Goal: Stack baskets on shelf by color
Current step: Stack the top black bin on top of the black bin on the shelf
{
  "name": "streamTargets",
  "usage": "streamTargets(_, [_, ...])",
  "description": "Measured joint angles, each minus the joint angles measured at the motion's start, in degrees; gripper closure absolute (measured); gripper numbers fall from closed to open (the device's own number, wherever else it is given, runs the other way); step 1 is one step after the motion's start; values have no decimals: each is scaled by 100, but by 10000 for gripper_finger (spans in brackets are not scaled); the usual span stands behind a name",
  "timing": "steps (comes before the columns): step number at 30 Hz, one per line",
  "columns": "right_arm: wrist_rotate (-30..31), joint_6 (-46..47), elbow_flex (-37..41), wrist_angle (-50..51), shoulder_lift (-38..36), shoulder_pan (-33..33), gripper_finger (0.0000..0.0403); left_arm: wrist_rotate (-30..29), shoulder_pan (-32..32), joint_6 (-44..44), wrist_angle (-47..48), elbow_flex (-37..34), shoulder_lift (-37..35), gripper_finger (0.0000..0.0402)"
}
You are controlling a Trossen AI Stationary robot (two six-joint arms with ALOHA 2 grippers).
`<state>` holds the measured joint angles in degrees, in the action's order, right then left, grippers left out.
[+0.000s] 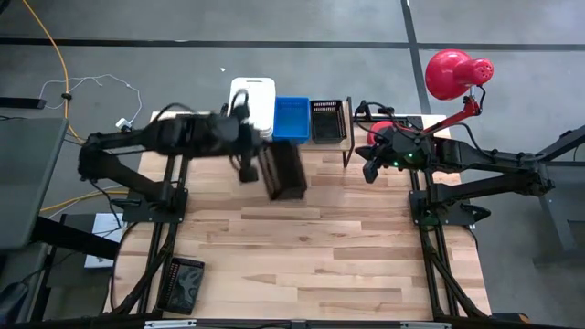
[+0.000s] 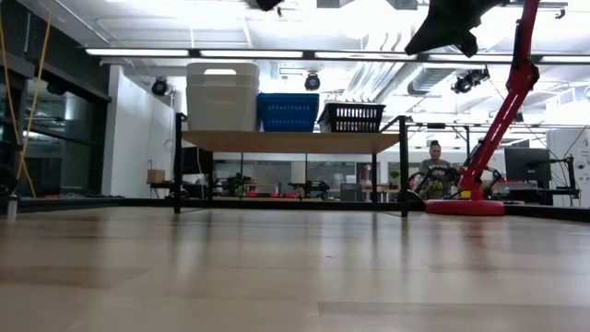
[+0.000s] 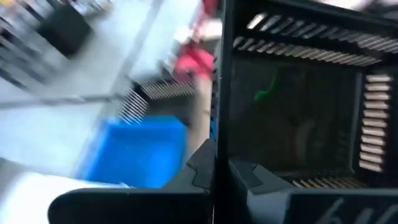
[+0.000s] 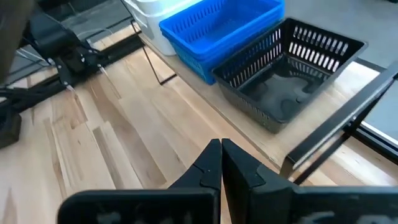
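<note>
On the shelf (image 1: 358, 119) at the table's far edge stand a white basket stack (image 1: 253, 99), a blue basket (image 1: 292, 119) and a black mesh basket (image 1: 328, 121), each on its bottom. The low view shows them in the same row: white (image 2: 222, 96), blue (image 2: 288, 112), black (image 2: 351, 117). My left gripper (image 1: 249, 170) is shut on a second black mesh basket (image 1: 284, 171), in the air just near of the shelf. My right gripper (image 4: 221, 163) is shut on nothing and hovers over the table near the shelf's right end. My left gripper pinches one side wall (image 3: 219, 93) of the black mesh basket, with one finger (image 3: 249, 177) inside the hollow and the other outside. The basket is lifted clear of the table; its open inside (image 3: 298, 118) faces the wrist camera.
A red lamp (image 1: 454, 73) on a red arm stands at the table's far right corner, behind the right arm. A dark flat object (image 1: 183, 283) lies on the table by its near left corner. Bare wooden tabletop (image 1: 311, 247) spreads toward the near edge. A person (image 2: 435, 166) sits far behind.
</note>
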<state>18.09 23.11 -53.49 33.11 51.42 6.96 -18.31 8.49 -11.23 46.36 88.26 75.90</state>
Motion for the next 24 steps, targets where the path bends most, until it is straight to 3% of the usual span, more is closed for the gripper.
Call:
streamTargets(4, [0,0,0,-136,0,0,403,-58,460,-705,-322,958,654,401])
streamTargets(9, [-1,44,0,-188,0,0,403,-57,861,-1391,-920,1617,1382,401])
streamTargets(16, [7,44,0,-260,0,0,403,-205,1176,-2235,-1663,1754,2192,401])
streamTargets(24, [43,107,0,-257,0,0,403,-334,1379,-2397,-2058,1754,2797,401])
